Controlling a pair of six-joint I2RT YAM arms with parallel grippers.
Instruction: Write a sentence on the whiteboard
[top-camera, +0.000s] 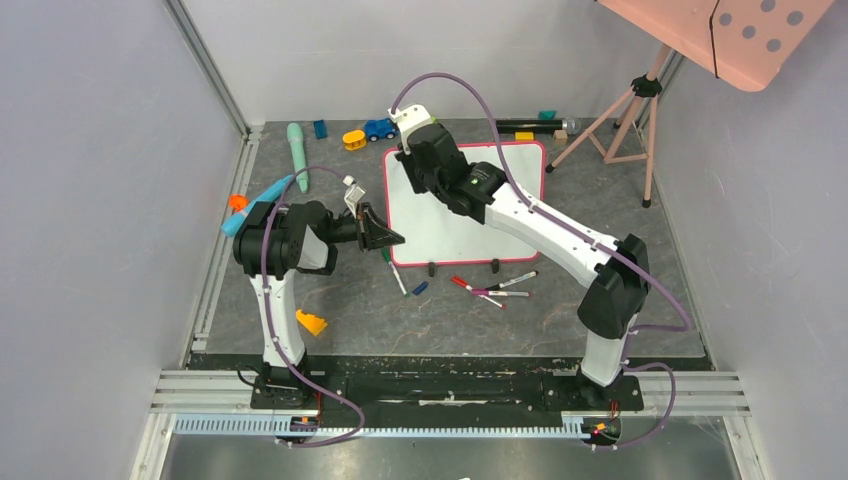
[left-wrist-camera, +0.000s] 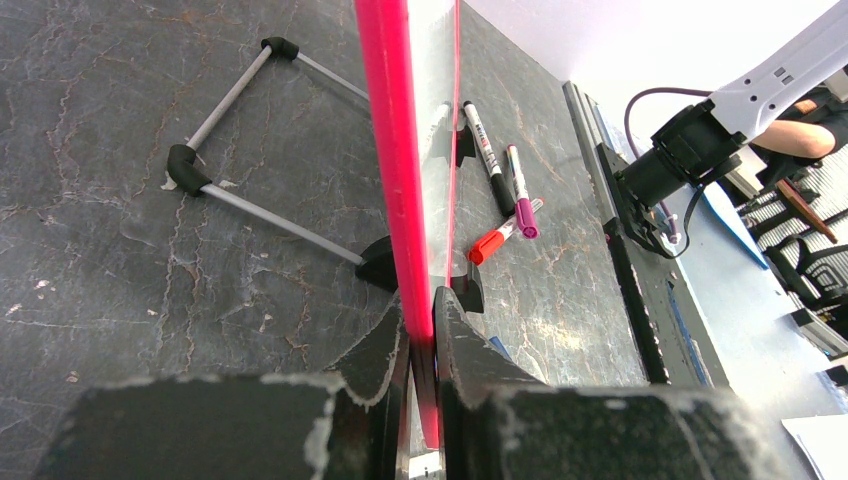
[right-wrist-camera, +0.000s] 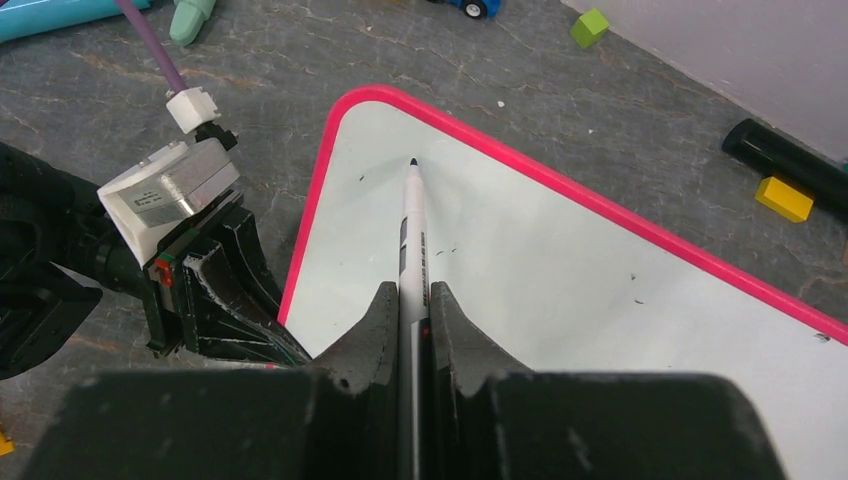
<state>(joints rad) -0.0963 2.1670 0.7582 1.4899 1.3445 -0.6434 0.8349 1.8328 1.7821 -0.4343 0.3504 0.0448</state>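
Our left gripper (left-wrist-camera: 421, 322) pinches the whiteboard (right-wrist-camera: 560, 290) at its 9 o'clock edge; our right gripper (right-wrist-camera: 412, 305) clamps a marker (right-wrist-camera: 412, 230) pointing 12 o'clock.

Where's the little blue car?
In the top view, the blue car sits beside a yellow toy, just beyond the far-left corner of the whiteboard.

White whiteboard (top-camera: 450, 225), pink-red frame

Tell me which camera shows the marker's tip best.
Right wrist: the marker, shut in the right pincer, points its dark tip at the whiteboard near a corner. Top external hides it under the right arm. Left wrist shows only the board's frame edge-on in the left pincer.
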